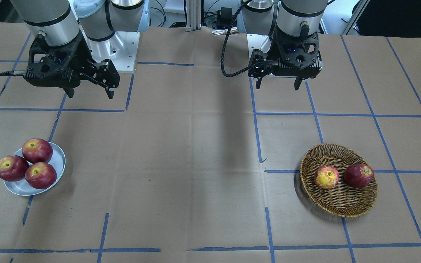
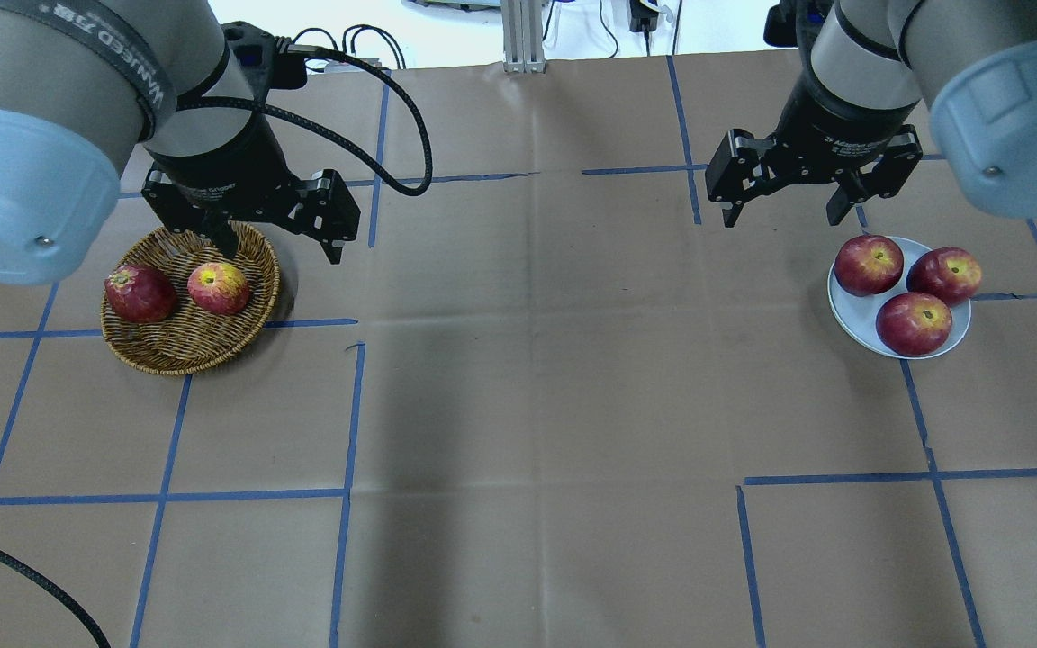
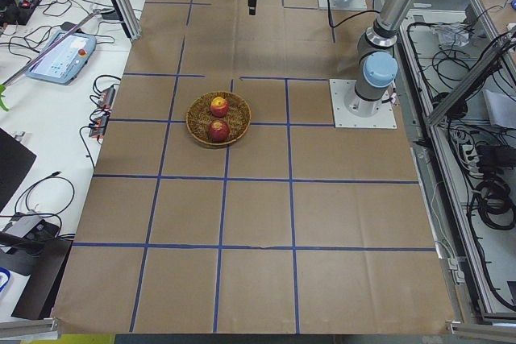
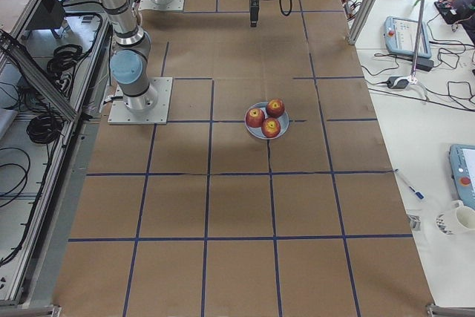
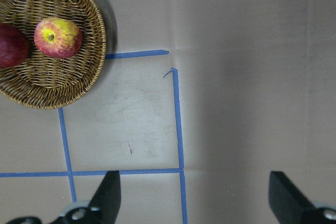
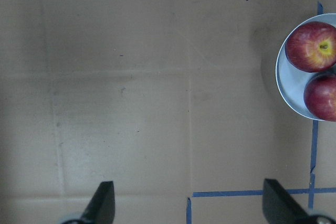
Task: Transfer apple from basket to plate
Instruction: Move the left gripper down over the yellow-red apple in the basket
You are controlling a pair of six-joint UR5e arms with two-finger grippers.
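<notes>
Where the apple lies: we find the apple (image 1: pixel 326 177) inside the basket (image 1: pixel 338 202), resting on the woven floor with its stem hollow up, on the side of the basket nearer the table's middle.
Basket: it stands on the left half of the table (image 2: pixel 518 405), and we count two fruits in it.
Basket's other fruit: a dark red apple (image 1: pixel 358 175) sits just to the left of the pale one, with a thin gap between them.
Plate: the plate (image 1: pixel 20 187) stands on the right half of the table, well apart from the basket.
Plate's load: three red apples (image 1: pixel 41 175) sit packed together on it, and the rightmost reaches past the rim.
Left gripper: our left gripper (image 1: pixel 278 86) hangs raised above the table, pointing down, apart from the basket. Its fingers are spread wide and grip nothing. In its wrist view we see only bare paper between them, with the basket off in the far left corner.
Right gripper: our right gripper (image 1: pixel 91 95) also hangs raised and points down. Its fingers are spread wide with nothing between them. In its wrist view the plate shows only at the right edge.
Table: brown paper covers it, crossed by blue tape lines.
</notes>
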